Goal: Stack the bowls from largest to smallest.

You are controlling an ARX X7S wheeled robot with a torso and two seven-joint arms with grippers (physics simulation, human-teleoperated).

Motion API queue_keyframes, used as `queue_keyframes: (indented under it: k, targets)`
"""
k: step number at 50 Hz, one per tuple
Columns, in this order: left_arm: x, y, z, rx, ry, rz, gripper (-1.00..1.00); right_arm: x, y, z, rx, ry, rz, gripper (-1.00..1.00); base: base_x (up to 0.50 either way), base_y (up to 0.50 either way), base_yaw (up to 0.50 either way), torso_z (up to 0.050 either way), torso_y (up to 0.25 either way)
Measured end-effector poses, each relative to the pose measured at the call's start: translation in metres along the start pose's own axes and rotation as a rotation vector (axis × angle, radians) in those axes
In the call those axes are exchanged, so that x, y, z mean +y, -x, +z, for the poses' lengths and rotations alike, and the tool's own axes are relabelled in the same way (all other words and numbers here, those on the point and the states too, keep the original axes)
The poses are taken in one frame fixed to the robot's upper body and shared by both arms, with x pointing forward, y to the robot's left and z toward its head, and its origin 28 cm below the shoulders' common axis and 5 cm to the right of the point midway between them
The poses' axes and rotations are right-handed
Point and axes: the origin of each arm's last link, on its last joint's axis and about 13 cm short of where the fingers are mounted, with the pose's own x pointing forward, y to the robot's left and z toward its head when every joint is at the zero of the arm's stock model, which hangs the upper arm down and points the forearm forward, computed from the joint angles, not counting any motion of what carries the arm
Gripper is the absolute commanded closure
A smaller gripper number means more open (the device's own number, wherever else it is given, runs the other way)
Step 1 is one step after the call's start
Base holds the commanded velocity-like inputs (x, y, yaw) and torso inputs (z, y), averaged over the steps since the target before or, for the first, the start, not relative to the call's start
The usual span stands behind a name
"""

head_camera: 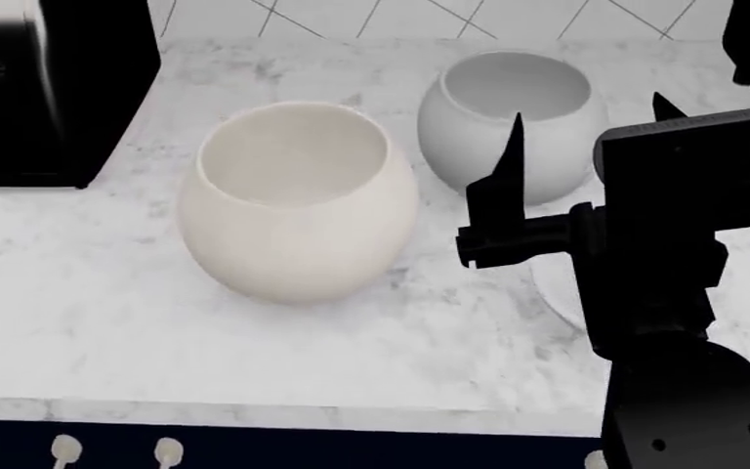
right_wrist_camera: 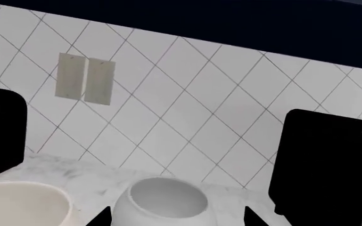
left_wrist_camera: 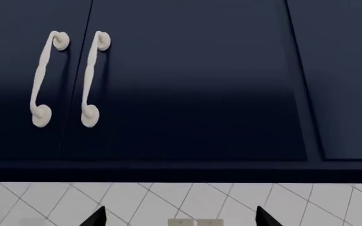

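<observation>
The cream bowl point(head_camera: 297, 200) and the grey bowl point(head_camera: 512, 122) both look matt and smooth, like unglazed ceramic. The tabletop point(head_camera: 89, 293) is white marble with grey veining and a soft sheen. The wall tiles point(right_wrist_camera: 187, 108) are smooth white with dark grout. Cabinet doors point(left_wrist_camera: 193, 80) look painted navy, satin; their handles point(left_wrist_camera: 90, 77) are off-white and matt. The right hand point(head_camera: 584, 166) is matt black

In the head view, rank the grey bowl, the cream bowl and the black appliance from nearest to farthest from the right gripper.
1. Grey bowl: right behind the right gripper, whose left fingertip overlaps it.
2. Cream bowl: mid-counter, to the gripper's left.
3. Black appliance: far left, at the counter's back corner.
</observation>
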Motion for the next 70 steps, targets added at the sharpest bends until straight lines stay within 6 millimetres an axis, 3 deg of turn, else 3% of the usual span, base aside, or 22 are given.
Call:
queue_keyframes:
  k: [45, 57, 64, 70]
  targets:
    - [-0.001, 0.001, 0.003, -0.01, 0.001, -0.001, -1.0, -0.001, 0.003, 0.002, 0.002, 0.009, 0.005, -1.0, 0.37, 0.0, 0.0, 0.0, 0.001]
    - [0.0, 0.001, 0.003, -0.012, 0.0, 0.003, -1.0, 0.0, 0.003, 0.004, 0.015, 0.018, 0.011, -1.0, 0.0, 0.0, 0.0, 0.0, 0.001]
    - [0.002, 0.002, 0.003, -0.011, 0.001, 0.006, -1.0, -0.002, 0.0, 0.01, 0.061, 0.035, 0.017, -1.0, 0.0, 0.0, 0.0, 0.0, 0.0]
    - [0.002, 0.004, 0.001, -0.009, 0.004, 0.008, -1.0, -0.015, -0.006, 0.026, 0.149, 0.054, 0.032, -1.0, 0.0, 0.0, 0.0, 0.0, 0.0]
